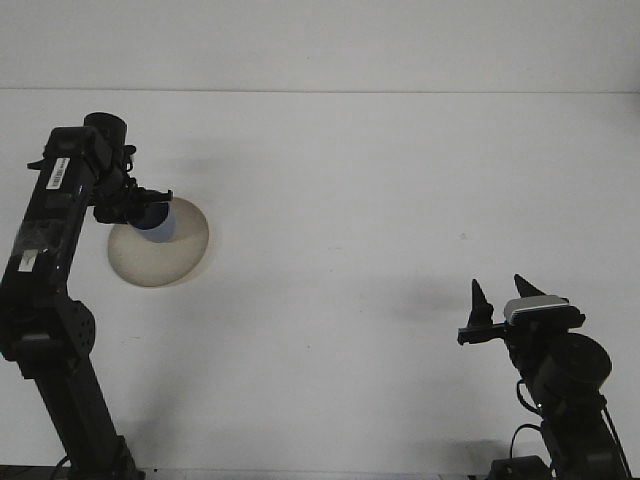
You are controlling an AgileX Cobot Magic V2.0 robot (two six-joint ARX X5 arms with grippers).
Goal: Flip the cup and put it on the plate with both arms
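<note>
A beige round plate (160,255) lies on the white table at the left. Over its upper part my left gripper (150,212) is shut on a small blue-grey cup (160,226), which is tilted and low over the plate; I cannot tell whether the cup touches it. My right gripper (500,296) stands at the lower right, far from the plate, open with nothing between its two black fingers.
The white table (350,200) runs back to a pale wall. The left arm's black links (45,270) rise along the left edge. The right arm's base and cable (565,400) fill the lower right corner.
</note>
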